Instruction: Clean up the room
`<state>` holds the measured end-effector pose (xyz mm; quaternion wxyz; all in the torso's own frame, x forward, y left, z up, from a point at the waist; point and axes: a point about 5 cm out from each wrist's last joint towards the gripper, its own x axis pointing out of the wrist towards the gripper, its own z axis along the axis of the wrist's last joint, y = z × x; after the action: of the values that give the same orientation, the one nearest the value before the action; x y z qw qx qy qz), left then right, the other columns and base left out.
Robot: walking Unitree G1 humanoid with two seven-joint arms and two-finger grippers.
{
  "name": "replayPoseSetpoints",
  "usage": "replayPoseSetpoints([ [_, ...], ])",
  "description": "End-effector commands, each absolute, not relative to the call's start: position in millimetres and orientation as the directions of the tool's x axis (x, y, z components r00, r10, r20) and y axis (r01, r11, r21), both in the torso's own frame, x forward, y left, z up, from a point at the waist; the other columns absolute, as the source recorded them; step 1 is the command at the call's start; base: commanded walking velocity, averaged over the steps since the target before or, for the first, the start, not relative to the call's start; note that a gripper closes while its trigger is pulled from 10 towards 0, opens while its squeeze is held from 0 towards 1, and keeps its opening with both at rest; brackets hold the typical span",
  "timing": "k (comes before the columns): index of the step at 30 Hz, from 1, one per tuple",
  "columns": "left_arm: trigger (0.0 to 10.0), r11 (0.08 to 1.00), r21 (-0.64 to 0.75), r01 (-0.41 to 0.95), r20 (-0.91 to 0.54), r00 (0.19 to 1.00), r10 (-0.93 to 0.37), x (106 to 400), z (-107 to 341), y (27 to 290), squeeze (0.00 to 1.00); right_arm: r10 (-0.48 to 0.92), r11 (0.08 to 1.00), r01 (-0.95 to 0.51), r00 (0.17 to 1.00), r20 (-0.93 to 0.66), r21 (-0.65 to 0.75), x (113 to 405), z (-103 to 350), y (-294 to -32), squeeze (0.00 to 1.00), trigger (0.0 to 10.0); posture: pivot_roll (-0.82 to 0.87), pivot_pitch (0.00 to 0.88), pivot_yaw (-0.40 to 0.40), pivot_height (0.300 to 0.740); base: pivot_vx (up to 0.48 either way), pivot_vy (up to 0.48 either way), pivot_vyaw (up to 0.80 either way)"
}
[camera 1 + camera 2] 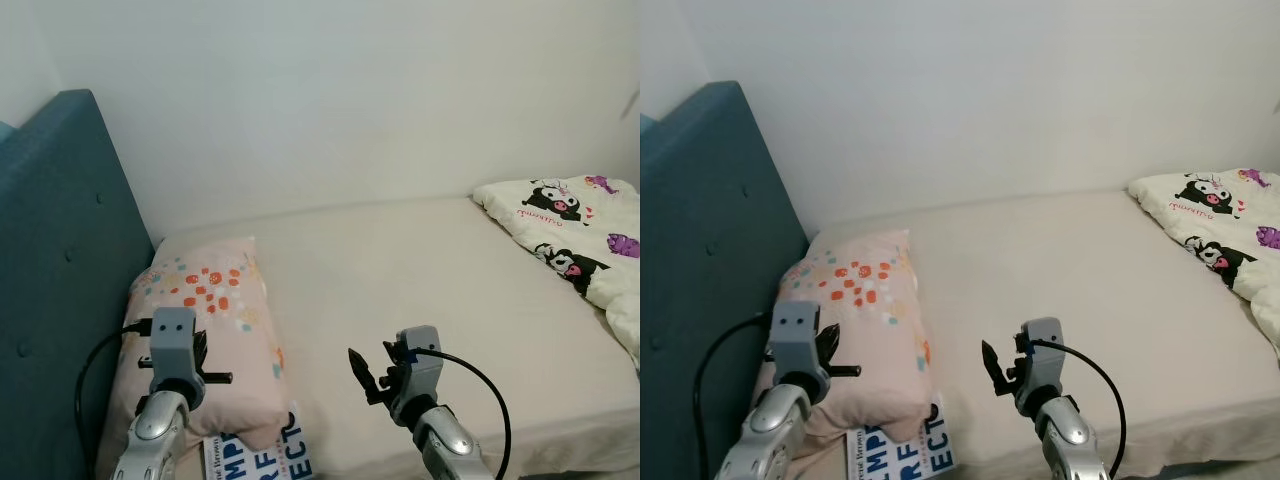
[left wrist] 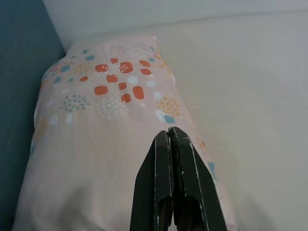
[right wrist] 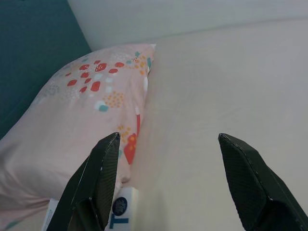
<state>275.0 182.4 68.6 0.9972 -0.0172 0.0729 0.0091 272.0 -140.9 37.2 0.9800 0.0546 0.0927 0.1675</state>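
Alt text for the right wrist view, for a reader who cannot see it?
The open right gripper hovers over a beige bed, beside a pink patterned pillow that lies against a teal headboard. A book pokes out beneath the pillow.

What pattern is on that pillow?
Pale pink pillow with orange, teal and yellow dots and blotches; clearest in the left wrist view.
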Motion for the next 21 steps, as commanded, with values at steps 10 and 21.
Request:
replayPoseSetpoints([
  [10,10.0,1.0,-0.009,-0.005,-0.161,0.987,0.004,275.3,70.2,181.4,0.0,0.341,0.936,-0.316,0.922,-0.182,0.153,267.6,33.6,-143.1,0.0,10.0,-0.02,0.054,0.001,0.74,0.0,-0.465,0.0],
  [21,10.0,0.998,0.001,0.057,-0.212,0.976,-0.055,273.2,67.3,179.4,0.0,0.35,0.932,-0.323,0.919,-0.18,0.162,265.1,32.9,-142.0,0.0,10.0,-0.02,0.061,0.007,0.74,0.0,-0.138,0.0],
])
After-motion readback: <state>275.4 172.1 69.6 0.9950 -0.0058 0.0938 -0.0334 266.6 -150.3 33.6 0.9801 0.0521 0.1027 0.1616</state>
